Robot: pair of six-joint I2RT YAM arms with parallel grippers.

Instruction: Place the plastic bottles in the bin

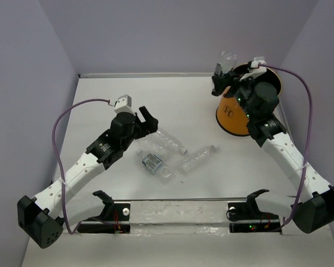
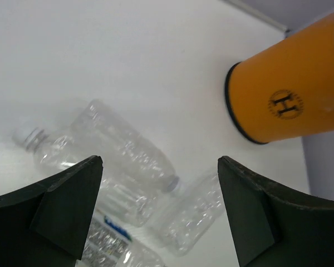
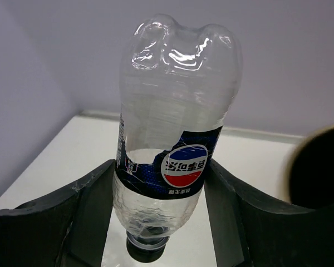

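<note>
1. Closest thing in shot is the right gripper (image 3: 158,192). Its fingers are partway closed and pinch a clear Pepsi bottle (image 3: 175,111) at the label. The bottle is upside down with the cap at the bottom, long axis pretty much vertical.
2. The bit that matters: the bin (image 3: 290,167) sits off to the right of that bottle in the wrist view, with only its pale rim and black inside poking in at the edge. From the top view the bottle is up above the bin's far-left rim. I'd say it's at the lip rather than squarely over the mouth, but I can't tell for sure.
3. My guess is it needs a small shift toward the opening before letting go. Drop it early and it could clip the rim and bounce out.
4. The left gripper (image 2: 158,161) is spread wide with nothing in it, hanging over the loose bottles (image 1: 197,158) on the table (image 1: 128,89).
5. The nearest one (image 2: 106,150) lies just below the fingers, cap to the left. Its long axis runs roughly from finger to finger, so the wrist probably wants a turn first. The left arm is clearly nearer to these, and the bin is well apart from them.
</note>
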